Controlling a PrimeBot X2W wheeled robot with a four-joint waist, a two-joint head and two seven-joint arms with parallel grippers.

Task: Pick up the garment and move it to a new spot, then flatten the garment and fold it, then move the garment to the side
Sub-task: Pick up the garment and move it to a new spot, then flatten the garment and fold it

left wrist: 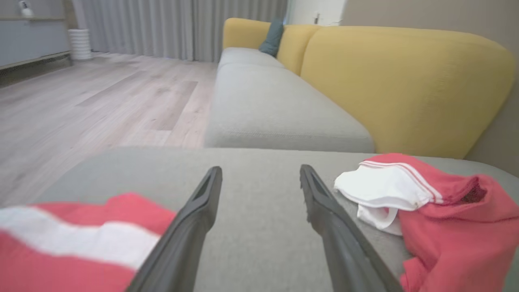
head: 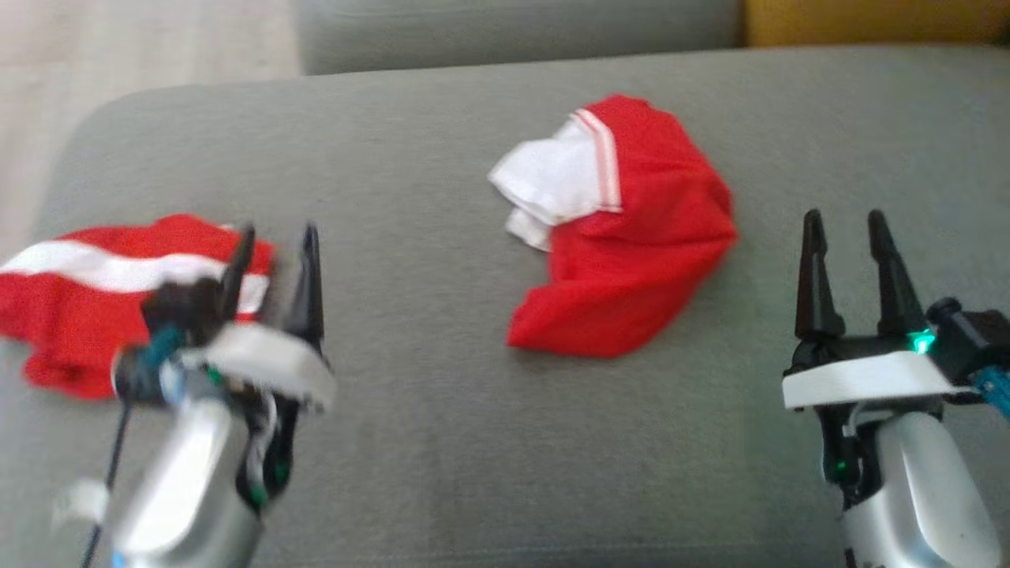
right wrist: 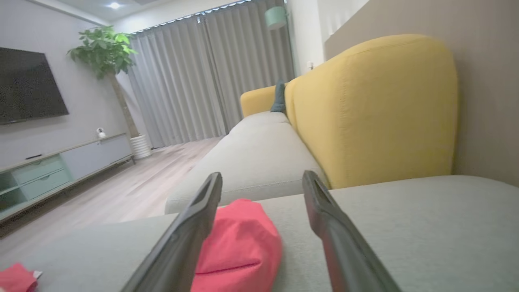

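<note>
Status: part done, as judged from how the cloth lies.

Left gripper (head: pixel 278 230): fingers spread wide, nothing between them. In the left wrist view bare grey seat cushion (head: pixel 434 410) shows in the gap. The arm is blurred in the head view, so its exact height over the cloth cannot be told.

Right gripper (head: pixel 843 214): fingers likewise wide apart and empty, held over bare cushion.

Striped garment (head: pixel 71 315): red with a white band, lying in a compact heap just outside the left gripper's outer finger, which overlaps its near edge in the left wrist view. Whether finger and cloth touch cannot be told. It sits well off to the side of the cushion, so it looks to be the piece already dealt with. Its edges appear uneven, and the quality of the fold cannot be confirmed from these views.

Crumpled garment (head: pixel 631 260): red with a white panel, bunched and unfolded. It lies between the two grippers, well apart from the left fingers and nearer the right ones, ahead of and inward from their tips. In the right wrist view it shows behind that gripper's inner finger and partly in the gap.

Outstanding, if this second piece falls under the task: pick up, relocate, flatten, fold, and set aside. None of these steps shows as begun on it.
</note>
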